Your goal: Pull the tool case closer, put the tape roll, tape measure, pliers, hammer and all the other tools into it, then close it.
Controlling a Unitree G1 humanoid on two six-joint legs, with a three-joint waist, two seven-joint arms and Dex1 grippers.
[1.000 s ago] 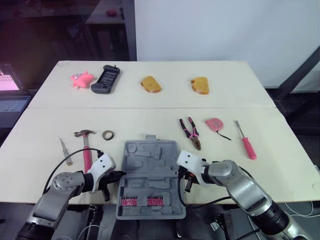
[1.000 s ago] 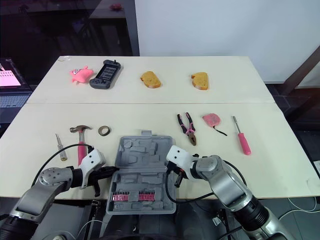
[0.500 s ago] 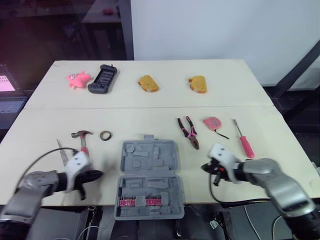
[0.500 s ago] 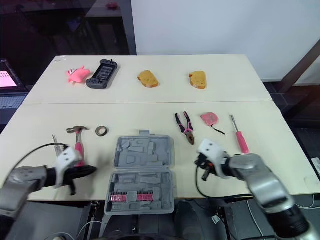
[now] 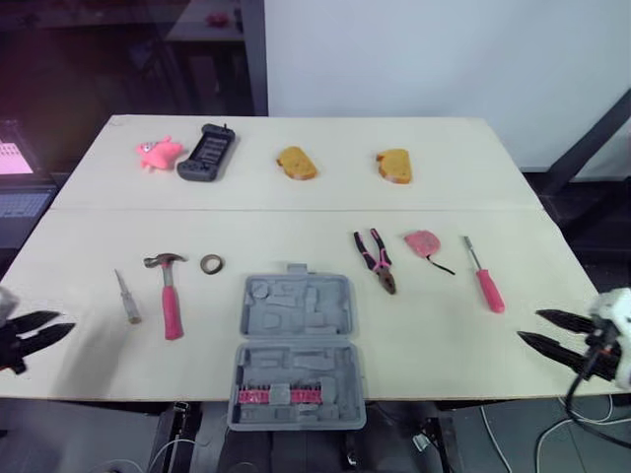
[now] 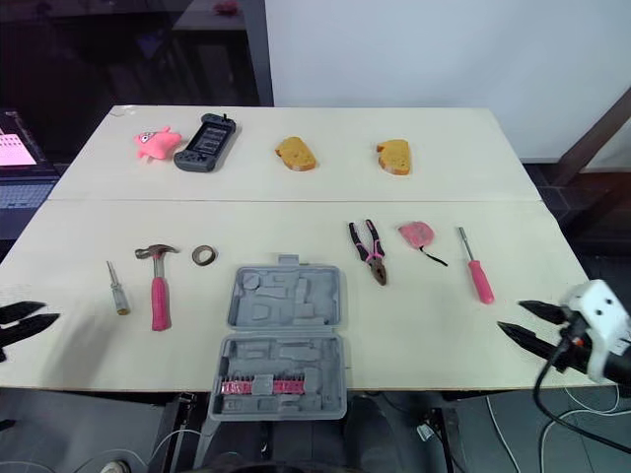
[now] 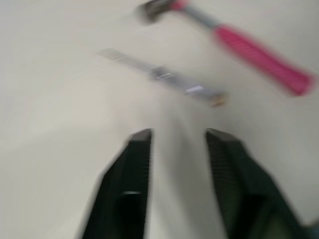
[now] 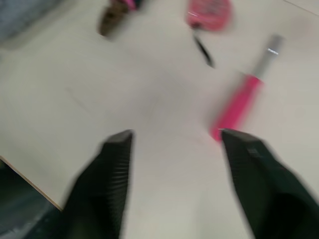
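Left tool (image 5: 65, 321) and right tool (image 5: 528, 324) gape

Along the far edge of the pale table (image 5: 89, 246) lies a row of four things: a pink soft toy (image 5: 158, 154), just beside it a black handheld device (image 5: 208, 155) (its buttons are too small to tell what kind), then two brown bread-like pieces (image 5: 297, 164) (image 5: 394, 166) set well apart. Off the table's left end sits a laptop (image 6: 15, 158) with a pink-lit screen. Behind the table a dark post (image 5: 254, 59) stands next to a white wall (image 5: 444, 59).
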